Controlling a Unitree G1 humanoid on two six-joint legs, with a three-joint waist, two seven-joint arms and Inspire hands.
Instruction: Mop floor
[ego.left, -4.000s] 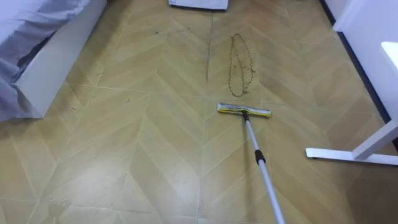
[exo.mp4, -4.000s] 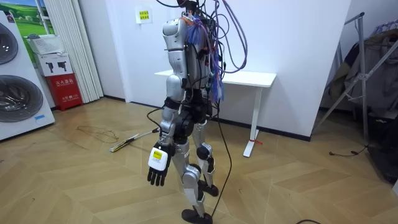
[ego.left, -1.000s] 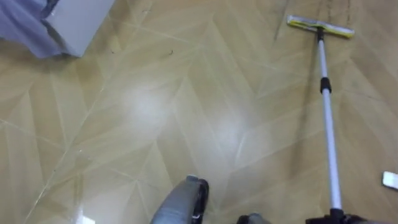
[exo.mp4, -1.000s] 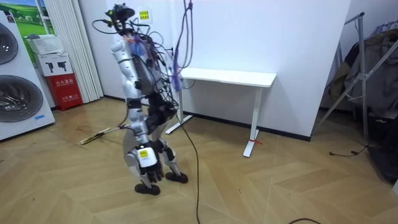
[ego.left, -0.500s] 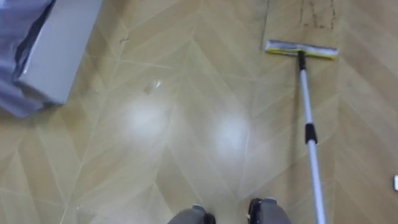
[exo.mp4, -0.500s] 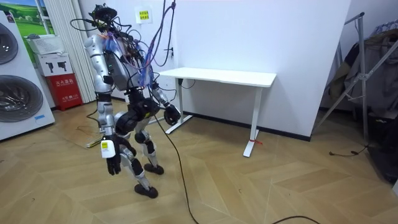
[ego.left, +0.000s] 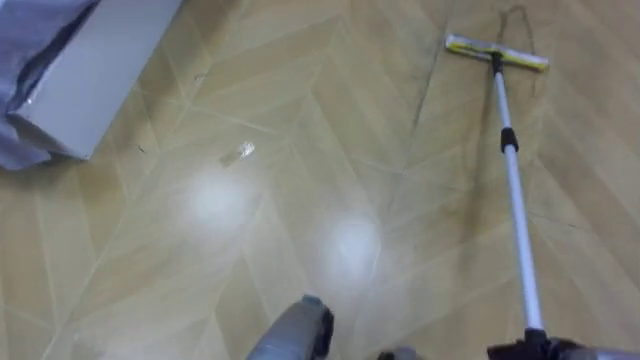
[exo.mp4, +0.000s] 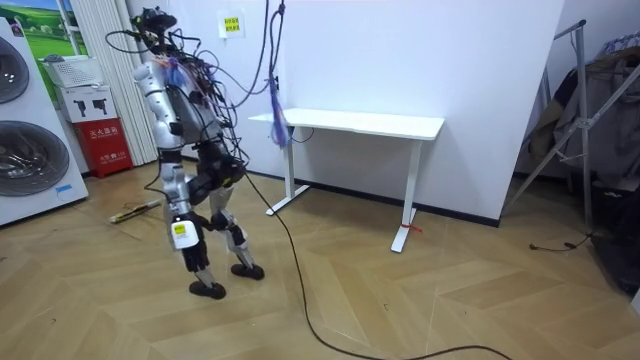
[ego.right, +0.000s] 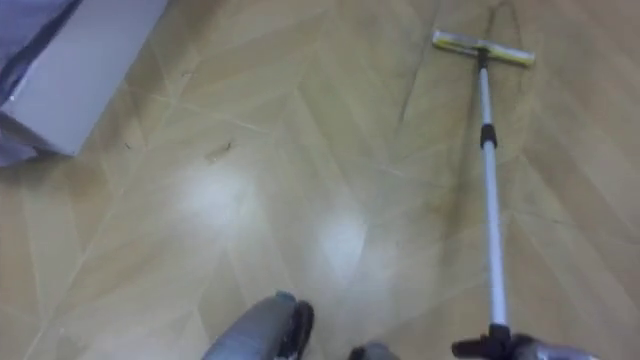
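Observation:
The mop lies slanted on the wooden floor, its yellow and grey head (ego.left: 497, 52) far ahead on the right and its silver pole (ego.left: 515, 200) running back toward me. At the bottom right edge my right hand (ego.left: 535, 349) shows as a dark shape curled round the pole's near end. In the room view the mop head (exo.mp4: 130, 212) rests on the floor at the left, ahead of me. My left hand (exo.mp4: 183, 236) hangs idle beside my thigh with loose fingers. A faint dark smear (ego.left: 515, 20) marks the floor just beyond the mop head.
A white bed base with blue-grey bedding (ego.left: 90, 70) stands at the upper left. A small scrap (ego.left: 238, 153) lies on the floor near it. Behind me is a white desk (exo.mp4: 360, 125), and ahead are washing machines (exo.mp4: 30, 150) and a red box (exo.mp4: 105, 145).
I have walked toward the room view's left, nearer the washing machines, and the mop has come along with me. The eye views have shifted as I stepped.

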